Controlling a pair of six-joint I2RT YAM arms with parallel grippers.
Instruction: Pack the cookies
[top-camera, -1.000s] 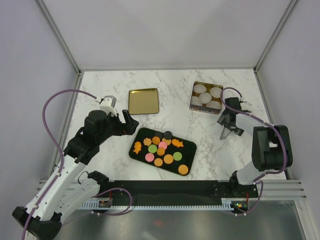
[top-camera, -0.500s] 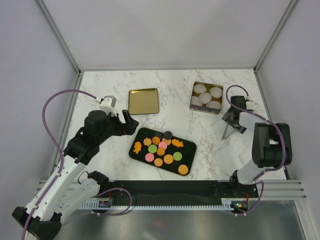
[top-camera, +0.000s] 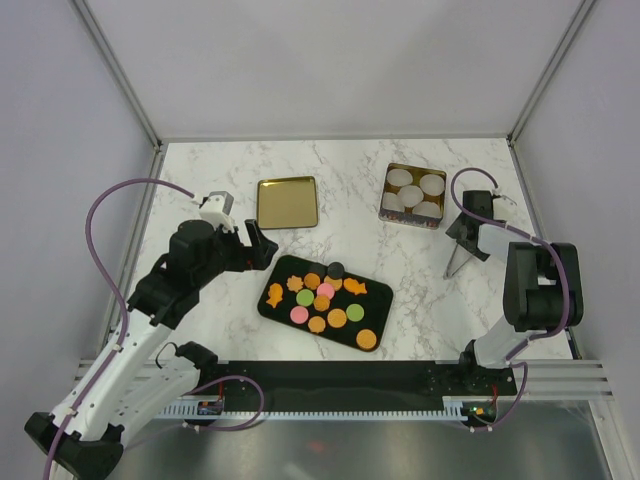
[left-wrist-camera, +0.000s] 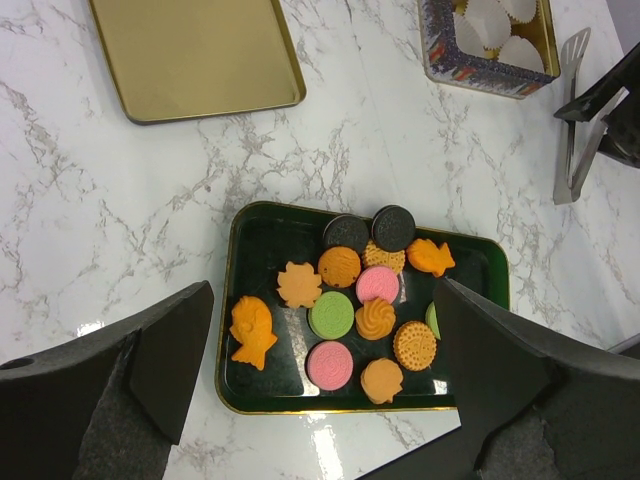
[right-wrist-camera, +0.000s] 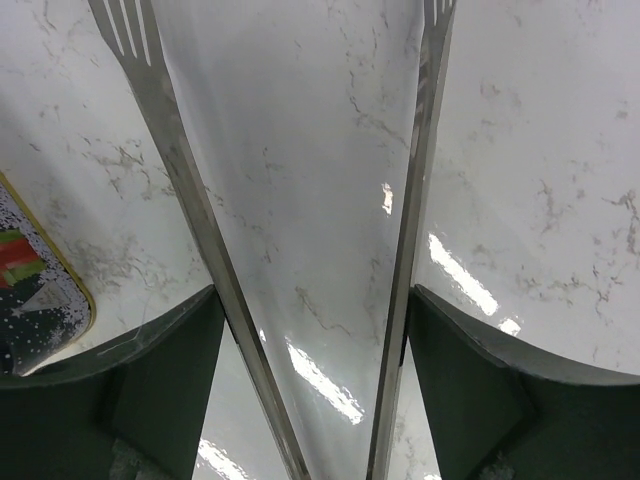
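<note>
A white marble worktop (top-camera: 350, 200) seen from above, with two robot arms mounted at its near edge. The cookies (top-camera: 325, 298) lay on a black tray (top-camera: 372, 300) with a gold rim, set in the middle of the worktop toward the near edge. In the left wrist view the cookies (left-wrist-camera: 360, 300) were mostly round, in orange, pink and green. Two dark ones sat at the tray's far edge, and a few orange ones were shaped like fish or leaves. The tray (left-wrist-camera: 265, 245) showed bare black along its right side.

The left pincer (top-camera: 262, 245) hung over the tray's far left corner. Its fingers were spread wide and held nothing (from its own camera, the left pincer (left-wrist-camera: 322, 292) framed the cookies between them).

A shallow gold lid (top-camera: 287, 202) lay toward the far edge, left of centre, with nothing in it. A square tin (top-camera: 384, 203) holding white paper cups (top-camera: 410, 192) sat toward the far right corner.

Near the right edge, just nearer than the tin, the right pincer (top-camera: 462, 232) was pinching metal tongs (top-camera: 455, 262). In its own view, each finger of the right pincer (right-wrist-camera: 312, 298) pressed the outside of one arm of the tongs (right-wrist-camera: 190, 200). Whether the tongs' tips touched the worktop could not be told.
</note>
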